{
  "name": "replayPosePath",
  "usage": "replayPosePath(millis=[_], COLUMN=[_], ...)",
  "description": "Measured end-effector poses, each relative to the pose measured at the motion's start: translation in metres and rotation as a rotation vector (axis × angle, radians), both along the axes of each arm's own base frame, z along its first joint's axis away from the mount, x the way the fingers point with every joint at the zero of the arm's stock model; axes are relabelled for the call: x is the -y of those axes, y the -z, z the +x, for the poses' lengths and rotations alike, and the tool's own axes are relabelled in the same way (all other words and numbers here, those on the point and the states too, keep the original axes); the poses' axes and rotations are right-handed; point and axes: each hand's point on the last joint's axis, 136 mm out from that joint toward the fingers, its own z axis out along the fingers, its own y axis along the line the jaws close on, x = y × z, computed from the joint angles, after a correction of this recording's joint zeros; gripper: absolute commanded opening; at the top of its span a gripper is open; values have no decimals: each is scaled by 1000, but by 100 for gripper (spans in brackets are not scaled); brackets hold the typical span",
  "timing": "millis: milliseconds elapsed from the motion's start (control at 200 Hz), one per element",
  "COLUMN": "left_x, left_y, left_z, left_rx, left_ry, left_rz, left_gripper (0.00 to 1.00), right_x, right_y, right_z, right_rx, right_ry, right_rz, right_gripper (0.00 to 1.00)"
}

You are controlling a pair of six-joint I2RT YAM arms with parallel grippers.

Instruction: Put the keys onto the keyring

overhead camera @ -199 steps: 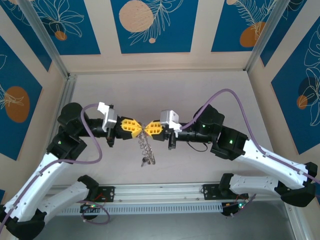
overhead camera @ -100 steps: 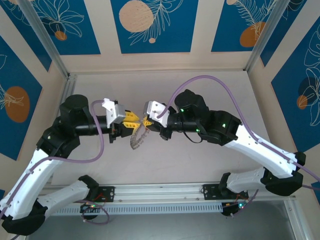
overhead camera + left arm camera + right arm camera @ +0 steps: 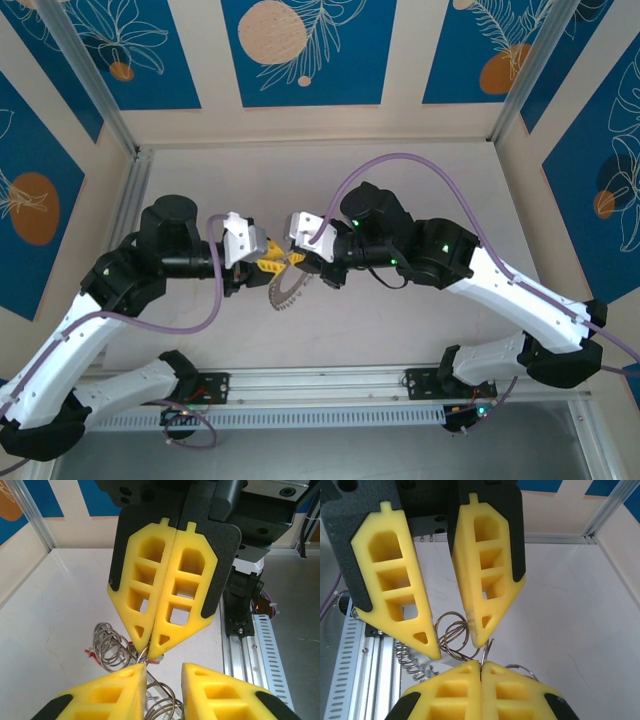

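Both arms have swung inward since a second ago, and from above the left gripper [image 3: 272,264] and right gripper [image 3: 297,258] now meet tip to tip, with the thin metal keyring of coiled wire loops hanging in an arc just below them. On the left wrist camera, the left gripper [image 3: 162,672] stands spread while the right gripper [image 3: 147,647] pinches the keyring [image 3: 107,647]. A red fleck beside the coils may be the tiny red-headed key [image 3: 89,653]. The right wrist camera agrees: the right gripper [image 3: 481,667] is pressed together on the wire and the left gripper [image 3: 456,647] is apart around the keyring [image 3: 407,660], so threading looks unfinished.
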Motion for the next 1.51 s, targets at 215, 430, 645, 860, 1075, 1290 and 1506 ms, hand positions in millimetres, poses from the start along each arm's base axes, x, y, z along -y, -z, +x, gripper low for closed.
replayPosePath(millis=[215,430,645,860,1075,1290,1506], left_x=[-4,-6,-1,2,5,6,10], left_y=[-4,-12,-8,0,4,6,7], left_z=[-3,-2,4,6,5,3,2], left_rx=[6,26,18,3,15,21,9], left_ry=[-9,-20,-18,-7,14,20,13], left_rz=[0,-11,10,38,55,65,2], left_gripper=[25,26,26,24,6,0,0], right_x=[0,1,0,0,2,3,9], right_y=[0,2,2,2,3,5,6], right_z=[-3,-8,-12,-11,-7,-6,-7], right_rx=[2,-16,-30,-33,-36,-37,-42], right_ry=[-18,-40,-61,-60,-51,-47,-40], right_rz=[-13,-19,-15,-13,-13,-14,36], right_gripper=[0,0,0,0,0,0,5])
